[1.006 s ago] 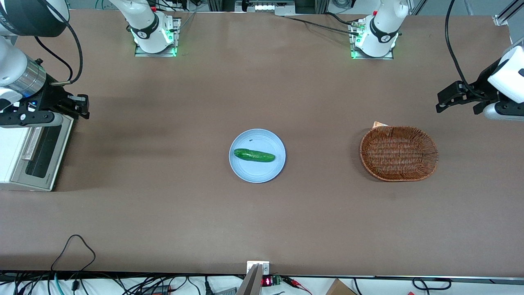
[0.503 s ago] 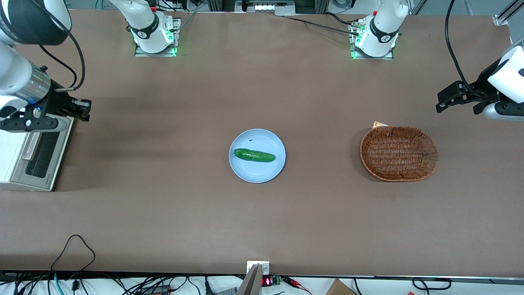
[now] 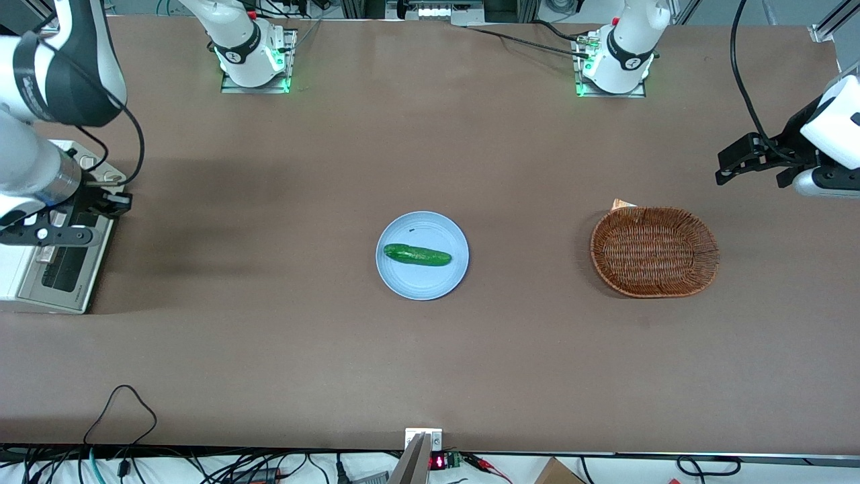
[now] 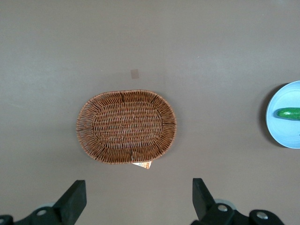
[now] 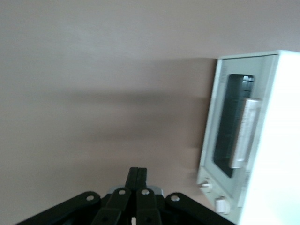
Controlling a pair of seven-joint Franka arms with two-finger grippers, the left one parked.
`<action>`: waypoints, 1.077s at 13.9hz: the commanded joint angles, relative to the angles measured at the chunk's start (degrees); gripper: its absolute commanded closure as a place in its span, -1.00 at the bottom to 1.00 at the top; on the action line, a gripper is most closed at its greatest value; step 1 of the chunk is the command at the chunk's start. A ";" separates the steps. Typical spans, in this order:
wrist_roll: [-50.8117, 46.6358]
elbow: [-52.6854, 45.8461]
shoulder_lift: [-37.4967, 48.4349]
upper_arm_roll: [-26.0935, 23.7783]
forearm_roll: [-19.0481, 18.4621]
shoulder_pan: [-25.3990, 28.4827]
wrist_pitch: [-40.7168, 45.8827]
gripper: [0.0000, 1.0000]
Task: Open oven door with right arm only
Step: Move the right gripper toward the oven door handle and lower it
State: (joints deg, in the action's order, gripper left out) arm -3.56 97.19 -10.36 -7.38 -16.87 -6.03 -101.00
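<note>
The white toaster oven stands at the working arm's end of the table. Its oven door, silver-grey with a dark glass window and a bar handle, is closed. The right arm with its silver wrist cylinder hangs above the oven. My gripper is over the oven's control end, above the table edge of the door, fingers pressed together and holding nothing. In the right wrist view the shut gripper points at bare table, with the oven door and its handle off to one side.
A light blue plate with a green cucumber sits mid-table. A brown wicker basket lies toward the parked arm's end, also in the left wrist view. Two arm bases stand at the table's edge farthest from the front camera.
The right arm has swung nearer to the front camera and a little toward the oven; the gripper has moved from off the oven's end to over its control end. The door stays closed.
</note>
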 commanded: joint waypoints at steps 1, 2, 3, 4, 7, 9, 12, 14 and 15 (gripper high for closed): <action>-0.75 0.28 -1.24 1.83 -4.30 -0.13 -1.30 1.00; -0.66 0.37 -1.68 2.88 -5.53 -0.13 -1.82 1.00; -0.74 0.37 -2.38 3.07 -7.45 -0.13 -2.52 1.00; -1.27 0.37 -3.26 3.07 -9.65 -0.21 -2.97 1.00; -9.24 0.72 -6.07 3.07 -15.46 -0.83 -5.07 1.00; -10.32 1.34 -7.48 3.51 -19.76 -1.27 -6.66 1.00; -12.43 1.34 -9.41 3.68 -21.71 -2.15 -8.77 1.00; -14.19 1.43 -10.12 5.17 -22.85 -2.67 -9.38 1.00; -14.19 2.38 -10.12 5.44 -23.81 -2.94 -10.17 1.00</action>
State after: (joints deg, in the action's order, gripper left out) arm -16.16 98.01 -20.81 -2.31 -38.59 -8.18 -109.58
